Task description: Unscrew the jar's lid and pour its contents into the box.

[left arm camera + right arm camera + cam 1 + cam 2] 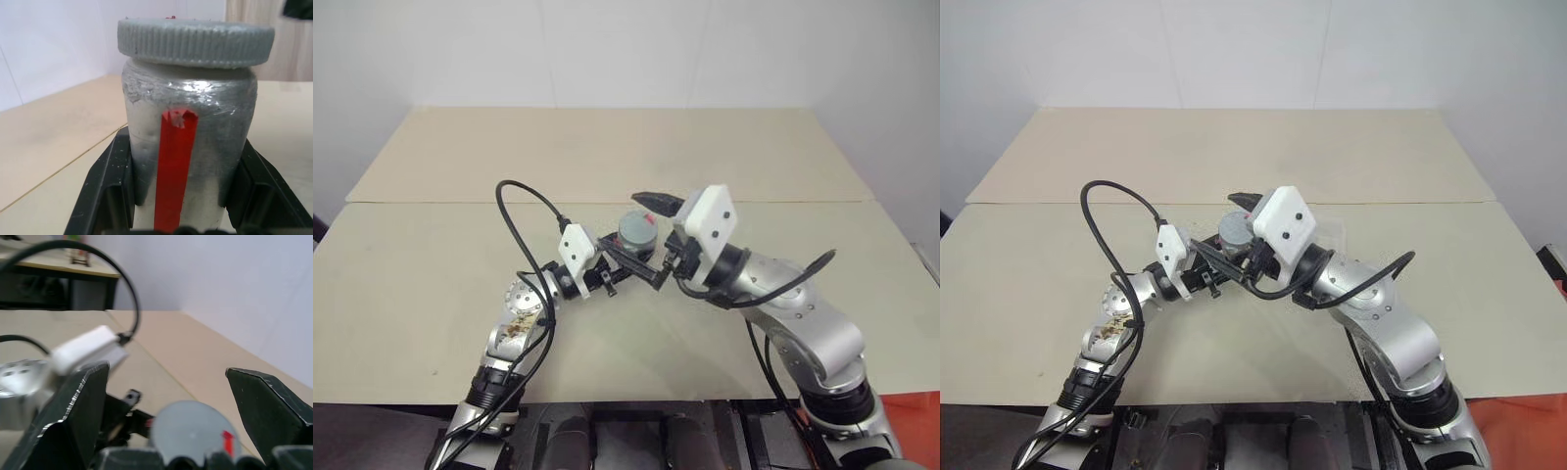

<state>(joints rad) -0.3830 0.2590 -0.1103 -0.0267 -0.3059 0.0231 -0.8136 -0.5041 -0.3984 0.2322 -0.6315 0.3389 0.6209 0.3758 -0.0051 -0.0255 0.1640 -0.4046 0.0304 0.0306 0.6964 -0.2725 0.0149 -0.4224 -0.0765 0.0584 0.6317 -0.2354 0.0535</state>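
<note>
Left wrist view shows the left pincer [183, 215] clenched on the jar [188, 147], one black finger [110, 191] pressed to each side of its silvery body, the red stripe [173, 171] facing out between them. The jar stands upright in that grip, held above the beige counter [431, 284], and the ribbed grey lid [195, 41] sits on top of it. From the head camera, the right pincer [653, 240] meets the left one over the middle of the counter, released and spread wide. Its two fingers [266, 411] stand either side of the lid [193, 431], clear of the rim, with the lid's red mark [227, 439] toward one finger.
</note>
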